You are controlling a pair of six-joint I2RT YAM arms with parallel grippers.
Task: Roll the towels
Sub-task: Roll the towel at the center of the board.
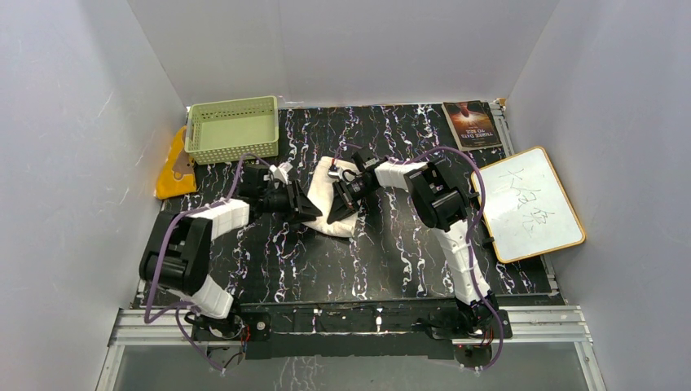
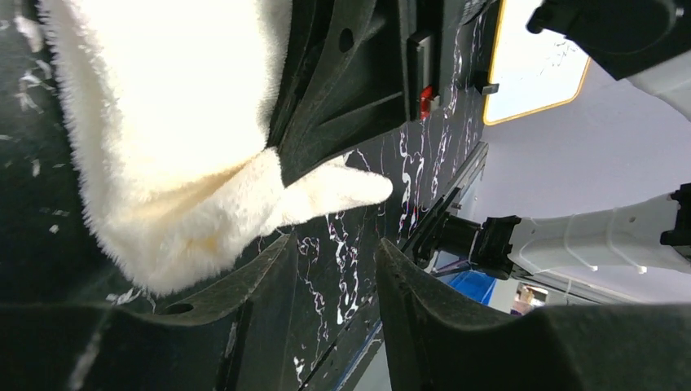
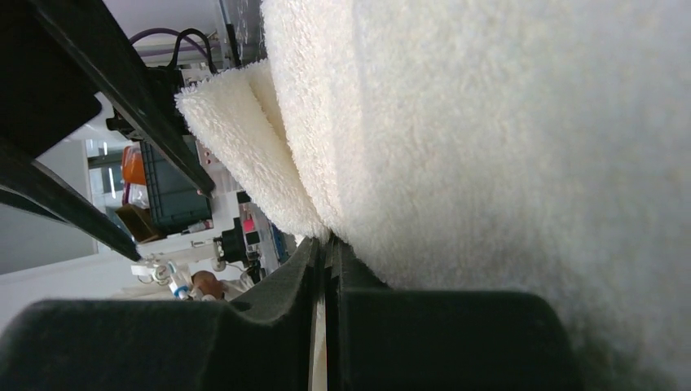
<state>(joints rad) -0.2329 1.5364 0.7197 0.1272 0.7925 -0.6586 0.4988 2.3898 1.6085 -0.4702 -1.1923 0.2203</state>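
Centrally on the black marbled table (image 1: 391, 269) lies the cream towel (image 1: 336, 225), bunched and partly folded, its long axis running roughly from the far side toward the near edge with a slight slant. Both arms meet over it from opposite sides, so the cloth sits directly between the two tools. The right gripper (image 3: 326, 269) reaches in from the right with its fingers pressed together, and in its wrist view the folded layers of cloth run down into the seam between the tips, so it appears to be nipping an edge of the towel. The left gripper (image 2: 334, 285) comes in from the left, low over the table, its fingers standing apart with only bare tabletop in the gap. A small corner of the towel pokes out just beyond those fingers, to their far side. That corner is likely what the left arm must close on next. The orange towel (image 1: 173, 167) lies well apart, against the left wall beside the green basket (image 1: 236, 149), nearer the left arm.
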